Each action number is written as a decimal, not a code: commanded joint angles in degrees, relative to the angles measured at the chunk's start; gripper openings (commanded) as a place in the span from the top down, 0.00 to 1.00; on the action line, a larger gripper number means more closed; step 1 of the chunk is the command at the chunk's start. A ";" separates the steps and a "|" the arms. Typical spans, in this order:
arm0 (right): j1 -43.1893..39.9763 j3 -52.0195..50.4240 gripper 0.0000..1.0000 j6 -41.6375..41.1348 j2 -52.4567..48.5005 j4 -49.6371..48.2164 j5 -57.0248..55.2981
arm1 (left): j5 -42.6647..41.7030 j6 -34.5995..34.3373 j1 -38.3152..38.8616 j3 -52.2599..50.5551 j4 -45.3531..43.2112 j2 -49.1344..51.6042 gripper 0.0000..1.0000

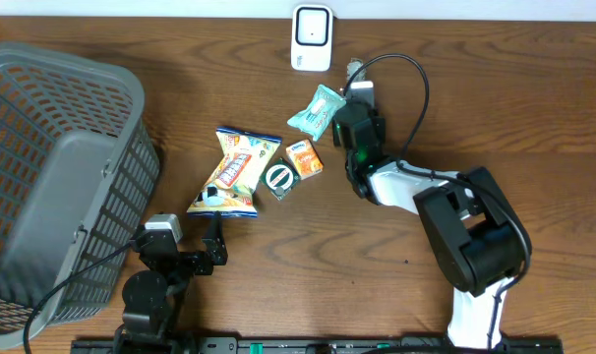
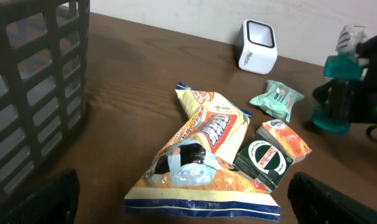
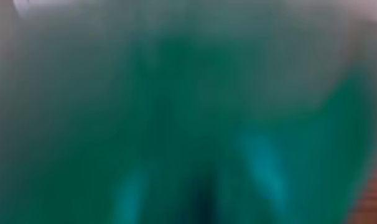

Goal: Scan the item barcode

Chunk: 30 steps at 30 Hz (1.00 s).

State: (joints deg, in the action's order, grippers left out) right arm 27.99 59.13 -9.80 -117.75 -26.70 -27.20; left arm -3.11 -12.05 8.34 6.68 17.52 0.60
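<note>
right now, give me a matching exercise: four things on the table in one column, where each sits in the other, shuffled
Things:
1 basket
2 scanner
3 mint packet
4 chip bag

Places:
a between the scanner and the orange packet
b far edge of the table
c left side of the table
d just left of the dark green box

Pairs: 1-c, 2-b, 3-a, 4-d
</note>
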 commanded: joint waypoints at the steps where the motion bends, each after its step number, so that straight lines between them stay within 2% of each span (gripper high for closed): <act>1: 0.90 0.00 0.54 0.04 -1.40 0.15 0.17 | -0.55 -0.31 -0.28 -0.94 1.25 -0.26 0.02; 4: 1.31 0.00 0.51 0.04 -1.40 0.39 0.17 | -0.55 -0.31 -0.28 -0.94 1.25 -0.26 0.02; 6: 1.66 0.00 0.54 0.04 -1.36 0.55 0.17 | -0.55 -0.31 -0.28 -0.94 1.25 -0.26 0.02; 10: 2.21 0.00 0.84 0.04 -0.55 1.77 0.17 | -0.55 -0.31 -0.28 -0.94 1.25 -0.26 0.02; 15: 2.45 0.00 0.97 0.07 1.60 5.20 0.15 | -0.55 -0.31 -0.28 -0.94 1.25 -0.26 0.02; 22: 2.45 0.00 0.99 -0.31 7.17 18.05 0.37 | -0.55 -0.31 -0.28 -0.94 1.25 -0.26 0.02; 30: 2.45 0.00 0.99 -9.90 8.50 37.38 9.22 | -0.55 -0.31 -0.28 -0.94 1.25 -0.26 0.02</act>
State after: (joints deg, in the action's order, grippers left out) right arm 30.24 59.86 -14.33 -108.81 5.26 -25.61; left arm -3.11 -12.08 8.34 6.68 17.52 0.60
